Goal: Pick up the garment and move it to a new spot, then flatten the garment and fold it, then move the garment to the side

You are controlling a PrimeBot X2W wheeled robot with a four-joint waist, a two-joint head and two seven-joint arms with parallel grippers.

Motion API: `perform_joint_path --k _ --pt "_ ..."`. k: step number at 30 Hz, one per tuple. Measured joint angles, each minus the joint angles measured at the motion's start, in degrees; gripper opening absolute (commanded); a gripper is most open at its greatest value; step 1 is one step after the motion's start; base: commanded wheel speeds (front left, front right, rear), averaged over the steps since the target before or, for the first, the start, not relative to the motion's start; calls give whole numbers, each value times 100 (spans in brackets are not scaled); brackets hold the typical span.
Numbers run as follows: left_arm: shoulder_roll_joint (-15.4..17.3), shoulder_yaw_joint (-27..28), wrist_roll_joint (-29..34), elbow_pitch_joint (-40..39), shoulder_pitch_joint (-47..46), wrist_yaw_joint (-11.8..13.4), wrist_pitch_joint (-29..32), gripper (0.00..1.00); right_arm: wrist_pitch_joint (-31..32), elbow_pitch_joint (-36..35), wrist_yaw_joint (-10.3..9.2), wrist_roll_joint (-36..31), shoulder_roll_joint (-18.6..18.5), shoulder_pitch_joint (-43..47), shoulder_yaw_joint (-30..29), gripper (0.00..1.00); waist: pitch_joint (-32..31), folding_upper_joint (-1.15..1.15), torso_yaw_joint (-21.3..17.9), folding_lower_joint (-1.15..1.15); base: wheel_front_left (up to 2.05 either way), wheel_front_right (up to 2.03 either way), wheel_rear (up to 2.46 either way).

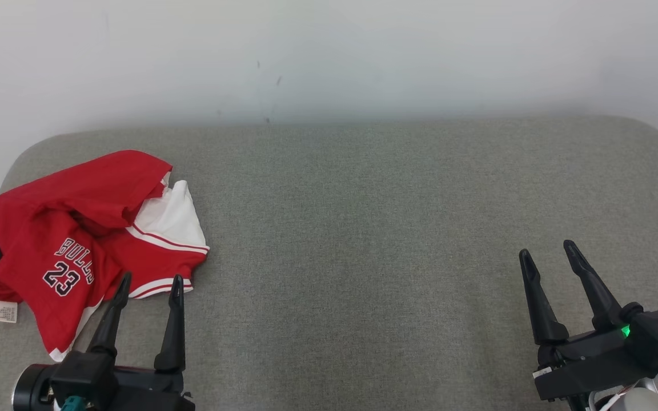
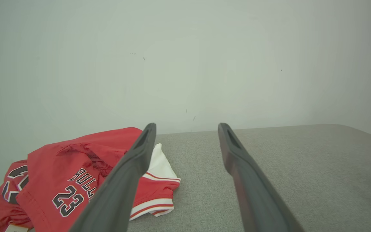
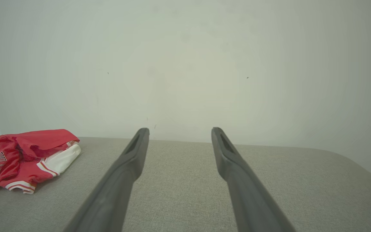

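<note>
The garment [image 1: 72, 240] is a red basketball jersey with white trim and "BULLS 23" on it, lying crumpled at the left end of the grey padded surface [image 1: 363, 228]. A white label hangs at its lower left edge. My left gripper [image 1: 152, 277] stands open just in front of the garment's right lower edge, its fingertips at the cloth's hem, holding nothing. The left wrist view has the garment [image 2: 60, 180] to the left behind the left finger [image 2: 130, 170]. My right gripper [image 1: 546, 251] is open at the lower right, far from the garment [image 3: 21, 158].
A pale wall [image 1: 329, 57] rises right behind the grey surface. The surface's rounded corners lie at the back left and back right. The garment overhangs near the left edge.
</note>
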Motion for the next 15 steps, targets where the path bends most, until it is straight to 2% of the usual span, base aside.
perform_joint_path --k 15 --pt "-116 55 33 78 -29 -102 0 100 0 20 26 -20 53 17 -134 100 20 0 53 0 0 0 0"
